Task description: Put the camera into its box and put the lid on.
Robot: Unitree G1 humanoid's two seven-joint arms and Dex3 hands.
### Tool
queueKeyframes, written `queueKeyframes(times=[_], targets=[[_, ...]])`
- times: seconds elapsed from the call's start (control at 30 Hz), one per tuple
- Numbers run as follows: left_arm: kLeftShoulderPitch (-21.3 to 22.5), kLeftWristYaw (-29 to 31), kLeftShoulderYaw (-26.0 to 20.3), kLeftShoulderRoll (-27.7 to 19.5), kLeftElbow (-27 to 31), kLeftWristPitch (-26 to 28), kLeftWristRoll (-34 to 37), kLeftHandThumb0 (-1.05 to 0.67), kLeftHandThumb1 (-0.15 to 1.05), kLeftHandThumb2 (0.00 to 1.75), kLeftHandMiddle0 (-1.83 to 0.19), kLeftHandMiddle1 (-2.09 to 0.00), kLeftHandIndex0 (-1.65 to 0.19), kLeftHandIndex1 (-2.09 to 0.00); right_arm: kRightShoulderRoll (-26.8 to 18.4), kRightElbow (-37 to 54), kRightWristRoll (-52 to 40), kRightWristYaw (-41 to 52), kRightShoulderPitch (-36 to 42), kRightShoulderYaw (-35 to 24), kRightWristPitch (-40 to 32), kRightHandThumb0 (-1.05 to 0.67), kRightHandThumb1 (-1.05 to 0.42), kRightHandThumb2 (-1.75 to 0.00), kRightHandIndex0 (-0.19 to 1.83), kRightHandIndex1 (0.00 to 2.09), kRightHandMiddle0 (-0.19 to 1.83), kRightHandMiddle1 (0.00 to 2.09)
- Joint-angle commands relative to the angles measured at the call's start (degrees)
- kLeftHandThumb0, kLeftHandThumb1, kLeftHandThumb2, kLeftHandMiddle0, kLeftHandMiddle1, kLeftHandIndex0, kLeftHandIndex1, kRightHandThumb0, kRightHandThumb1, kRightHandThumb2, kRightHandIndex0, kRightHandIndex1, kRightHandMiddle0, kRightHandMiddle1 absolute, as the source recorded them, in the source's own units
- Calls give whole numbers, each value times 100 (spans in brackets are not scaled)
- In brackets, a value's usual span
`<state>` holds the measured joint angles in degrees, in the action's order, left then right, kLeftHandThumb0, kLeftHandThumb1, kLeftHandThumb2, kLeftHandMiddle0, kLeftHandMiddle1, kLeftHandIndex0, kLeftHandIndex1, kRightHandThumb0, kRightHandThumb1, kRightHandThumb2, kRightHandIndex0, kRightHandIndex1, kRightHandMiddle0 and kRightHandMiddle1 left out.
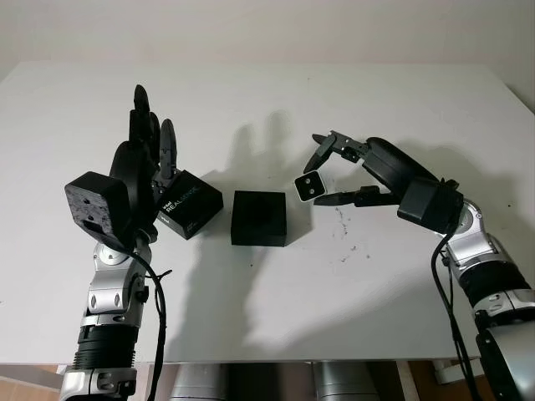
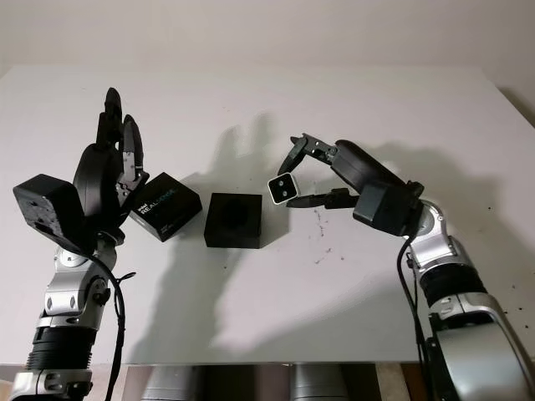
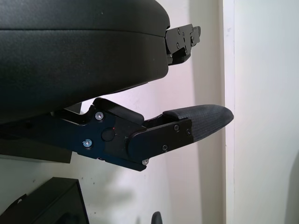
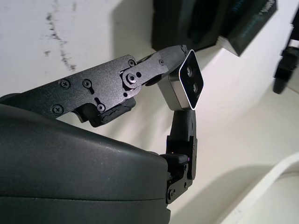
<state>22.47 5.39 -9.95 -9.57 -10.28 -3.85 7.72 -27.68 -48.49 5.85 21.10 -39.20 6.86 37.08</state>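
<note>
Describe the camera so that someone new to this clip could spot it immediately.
On the white table, look just right of the open black box at the centre. There the right hand holds the camera above the tabletop. It is small and silver-edged, with a dark face bearing two round lenses, unlike the all-black box and the lettered lid by the open left hand.

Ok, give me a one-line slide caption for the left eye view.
Right robot hand holds the small camera just right of the open black box; left robot hand is raised, open, by the lid.
</note>
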Motion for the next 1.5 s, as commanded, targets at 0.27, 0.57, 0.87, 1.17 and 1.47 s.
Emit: queueKeyframes(times=[0.27,0.57,0.87,1.17,1.47], targets=[[-10,104,-100,-50,61,-56,102,-74,105,65,19,0,19,0,625,715,-391,-104,304,-367,-579,-51,-98,-6,18,5,27,152],[-7,-17,-146,5,71,-180,97,-72,105,70,19,0,19,0,1059,942,-186,-458,445,-305,-780,-52,-98,-6,17,5,30,156],[13,20,-185,-58,1,-270,102,-73,105,70,19,0,19,0,1355,840,-289,-389,493,-348,-874,-51,-97,-5,18,5,29,159],[0,48,-242,-182,22,-252,109,-73,105,70,19,0,19,0,1467,917,-264,-358,636,-324,-1094,-53,-97,-5,18,5,30,159],[-12,39,-228,-156,35,-270,98,-72,105,71,19,0,19,0,1545,829,-197,-362,675,-294,-1229,-53,-96,-5,20,6,32,161]])
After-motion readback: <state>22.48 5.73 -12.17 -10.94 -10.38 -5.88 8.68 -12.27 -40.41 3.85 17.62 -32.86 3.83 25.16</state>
